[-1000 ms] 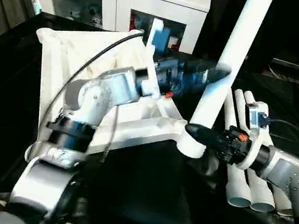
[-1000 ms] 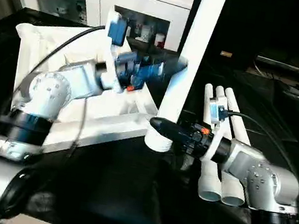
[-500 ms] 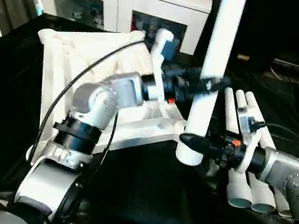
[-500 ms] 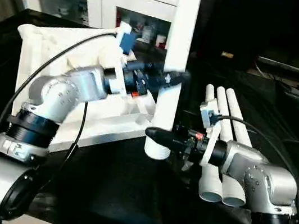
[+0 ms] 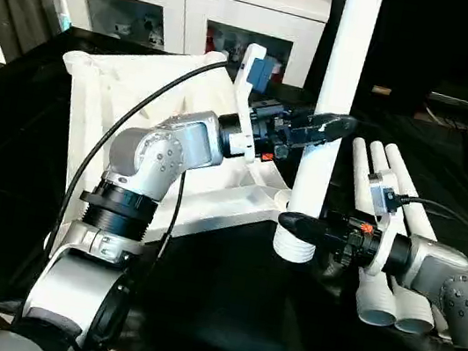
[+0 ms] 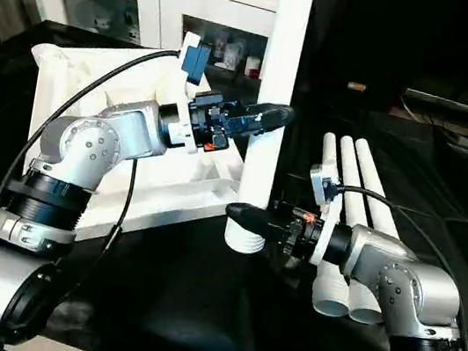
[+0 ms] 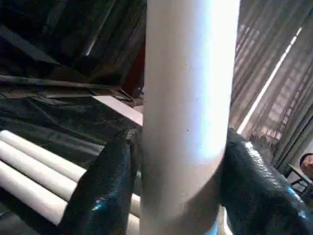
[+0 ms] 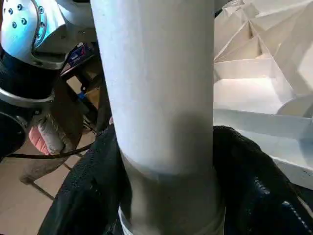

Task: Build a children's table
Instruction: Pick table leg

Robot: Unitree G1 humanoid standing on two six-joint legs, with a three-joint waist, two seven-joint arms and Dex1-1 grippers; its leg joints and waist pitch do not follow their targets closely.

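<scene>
Over the black-draped surface (image 5: 222, 307), one long white tubular plastic leg (image 5: 331, 111) stands nearly upright, its ribbed lower end just off the near corner of the white ribbed plastic tabletop (image 5: 119, 113), which lies underside up. Left hand (image 5: 326, 128) is clamped on the leg's middle, one black finger on each side; right hand (image 5: 297, 227) is clamped on it near the lower end. Three more white tubular legs (image 5: 386, 226) lie side by side beside the right arm
</scene>
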